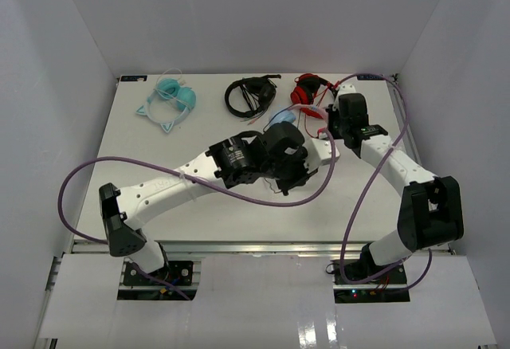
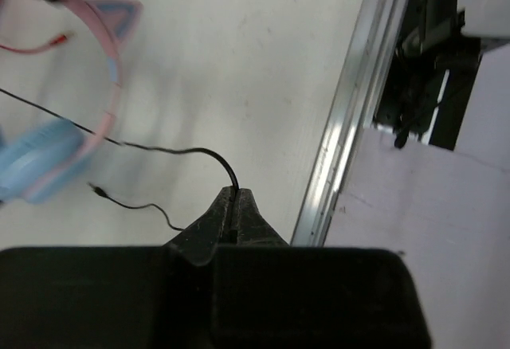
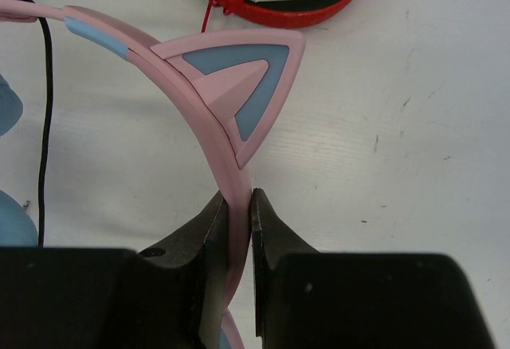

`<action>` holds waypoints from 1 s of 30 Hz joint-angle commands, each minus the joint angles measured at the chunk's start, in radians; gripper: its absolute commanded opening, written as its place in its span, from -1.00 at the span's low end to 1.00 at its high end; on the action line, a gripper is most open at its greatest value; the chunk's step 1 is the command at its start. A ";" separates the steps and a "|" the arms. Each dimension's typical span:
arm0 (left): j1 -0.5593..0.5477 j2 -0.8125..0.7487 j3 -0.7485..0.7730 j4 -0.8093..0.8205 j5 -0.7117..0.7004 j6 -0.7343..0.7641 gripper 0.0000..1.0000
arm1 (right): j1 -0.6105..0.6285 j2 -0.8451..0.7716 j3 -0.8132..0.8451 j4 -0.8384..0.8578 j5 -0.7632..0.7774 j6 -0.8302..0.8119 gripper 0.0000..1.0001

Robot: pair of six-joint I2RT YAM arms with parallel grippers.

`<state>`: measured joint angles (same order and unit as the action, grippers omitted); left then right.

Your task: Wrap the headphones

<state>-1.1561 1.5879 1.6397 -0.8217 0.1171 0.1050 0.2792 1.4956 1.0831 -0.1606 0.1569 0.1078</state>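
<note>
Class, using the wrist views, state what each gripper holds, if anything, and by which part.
The left gripper pinches the headphones by their thin dark cable, partway along it. The right gripper clamps their pink headband just past a cat ear.

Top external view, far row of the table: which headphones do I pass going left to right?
teal cat-ear headphones → black headphones → red headphones

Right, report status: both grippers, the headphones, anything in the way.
Left gripper jaws shut on the cable. Right gripper jaws shut on the headphones at the headband. Red headphones close beyond.
</note>
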 commanded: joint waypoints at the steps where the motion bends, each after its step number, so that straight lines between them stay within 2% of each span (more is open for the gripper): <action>1: -0.003 0.052 0.185 -0.130 -0.073 0.071 -1.00 | 0.062 -0.025 -0.047 0.108 0.003 -0.097 -0.85; 3: 0.020 0.067 0.234 -0.130 -0.173 0.113 -1.00 | 0.069 -0.068 -0.092 0.091 -0.100 -0.282 -0.85; 7: 0.133 0.048 0.170 -0.039 -0.202 0.154 -1.00 | 0.067 -0.205 -0.222 0.084 -0.342 -0.453 -0.85; 11: 0.255 0.044 0.065 0.051 -0.220 0.199 -1.00 | 0.059 -0.335 -0.295 0.070 -0.532 -0.493 -0.85; 14: 0.294 0.054 -0.001 0.116 -0.266 0.256 -1.00 | 0.058 -0.402 -0.300 0.037 -0.637 -0.507 -0.85; 20: 0.308 0.052 -0.069 0.214 -0.253 0.343 -1.00 | 0.057 -0.451 -0.258 -0.017 -0.802 -0.501 -0.85; 24: 0.309 0.017 -0.121 0.257 -0.205 0.360 -1.00 | 0.052 -0.457 -0.247 -0.046 -0.841 -0.497 -0.85; 30: 0.350 -0.069 -0.280 0.376 -0.155 0.332 -1.00 | 0.033 -0.449 -0.228 -0.077 -0.993 -0.458 -0.85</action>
<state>-0.8600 1.6081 1.4417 -0.5657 -0.0214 0.4319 0.3174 1.0703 0.7784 -0.2159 -0.5733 -0.3996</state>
